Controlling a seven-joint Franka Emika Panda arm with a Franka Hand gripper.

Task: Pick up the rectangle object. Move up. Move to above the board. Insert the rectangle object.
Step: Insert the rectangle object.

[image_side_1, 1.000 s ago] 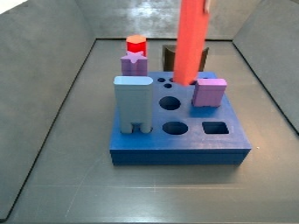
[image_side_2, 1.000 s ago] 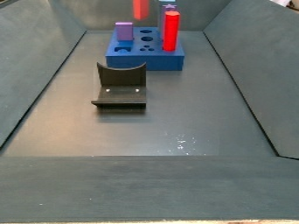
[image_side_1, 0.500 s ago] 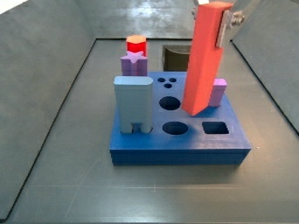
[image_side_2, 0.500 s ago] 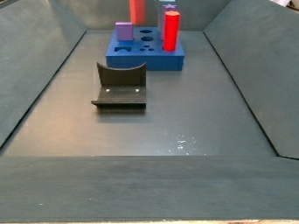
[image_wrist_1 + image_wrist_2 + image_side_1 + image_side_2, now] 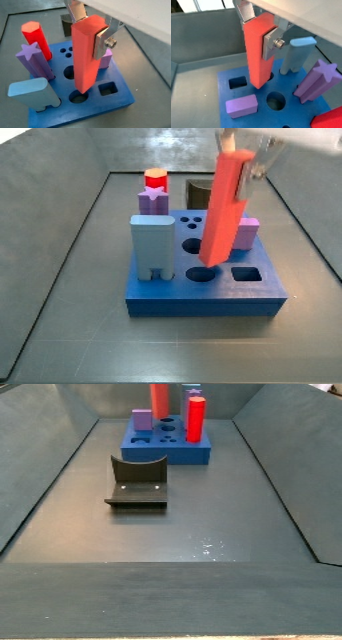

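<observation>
Gripper (image 5: pixel 243 145) blurred, cropped — rectangle object (image 5: pixel 222 208) bottom end hides hole.

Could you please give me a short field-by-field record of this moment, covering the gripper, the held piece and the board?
gripper: above the board, shut on the rectangle object
rectangle object: red-orange bar, tilted, lower end at a round hole, not the square one
board: blue slab on the floor
square hole: empty
other pieces on board: light-blue block, purple star, red hexagon
fixture: apart from the board
</observation>
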